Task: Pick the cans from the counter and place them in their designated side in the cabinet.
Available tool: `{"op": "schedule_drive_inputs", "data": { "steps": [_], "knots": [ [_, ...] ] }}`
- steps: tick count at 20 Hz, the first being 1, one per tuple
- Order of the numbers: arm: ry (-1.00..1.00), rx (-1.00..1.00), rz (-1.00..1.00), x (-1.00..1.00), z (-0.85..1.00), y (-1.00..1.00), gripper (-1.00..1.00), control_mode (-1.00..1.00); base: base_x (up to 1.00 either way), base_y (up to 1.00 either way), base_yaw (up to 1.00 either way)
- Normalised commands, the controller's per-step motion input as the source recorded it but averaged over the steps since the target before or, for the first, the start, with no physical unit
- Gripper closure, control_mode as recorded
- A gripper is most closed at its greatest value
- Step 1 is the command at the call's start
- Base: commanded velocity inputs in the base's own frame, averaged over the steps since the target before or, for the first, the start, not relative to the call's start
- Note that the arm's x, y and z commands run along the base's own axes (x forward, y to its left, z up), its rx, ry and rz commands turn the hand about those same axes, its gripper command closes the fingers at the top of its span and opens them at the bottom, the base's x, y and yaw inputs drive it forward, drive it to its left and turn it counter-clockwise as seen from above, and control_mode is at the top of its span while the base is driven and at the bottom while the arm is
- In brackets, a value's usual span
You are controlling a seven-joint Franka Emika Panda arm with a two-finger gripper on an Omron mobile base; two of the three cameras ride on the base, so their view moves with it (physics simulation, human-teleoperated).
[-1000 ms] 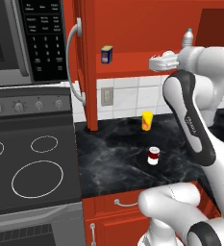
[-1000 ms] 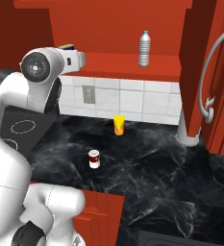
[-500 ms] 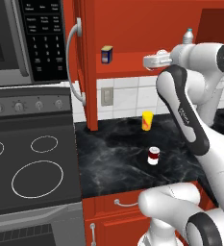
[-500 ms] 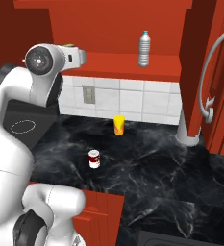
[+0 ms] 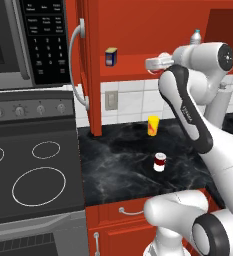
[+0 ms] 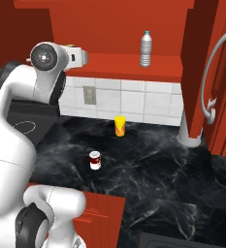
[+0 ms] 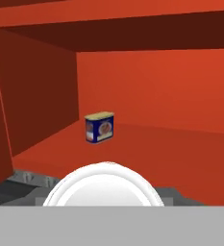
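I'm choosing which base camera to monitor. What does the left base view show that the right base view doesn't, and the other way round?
Left base view: the stovetop, the microwave keypad and the blue-and-yellow box on the cabinet shelf.
Right base view: the right cabinet door's curved silver handle, and the clear bottle in full.
Both: the maroon can upright on the counter, the yellow-orange cup behind it, the wall outlet, and the arm raised to shelf height.
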Motion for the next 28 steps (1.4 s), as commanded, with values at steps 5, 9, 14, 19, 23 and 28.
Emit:
{"op": "schedule_drive_inputs", "data": {
  "steps": [5,9,14,19,23,28],
  "knots": [
    [0.02,0.00,0.00,0.21,-0.03,0.03,1.00,-1.00,0.00,0.00,0.00],
    [0.00,0.00,0.00,0.20,-0.01,0.04,1.00,-1.00,0.00,0.00,0.00],
    [0.00,0.00,0.00,0.19,-0.02,0.05,1.00,-1.00,0.00,0.00,0.00],
    [0.00,0.00,0.00,0.19,-0.02,0.06,1.00,-1.00,0.00,0.00,0.00],
    [0.00,0.00,0.00,0.20,-0.01,0.04,1.00,-1.00,0.00,0.00,0.00],
    [0.01,0.00,0.00,0.21,-0.01,0.00,1.00,-1.00,0.00,0.00,0.00]
  ]
}}
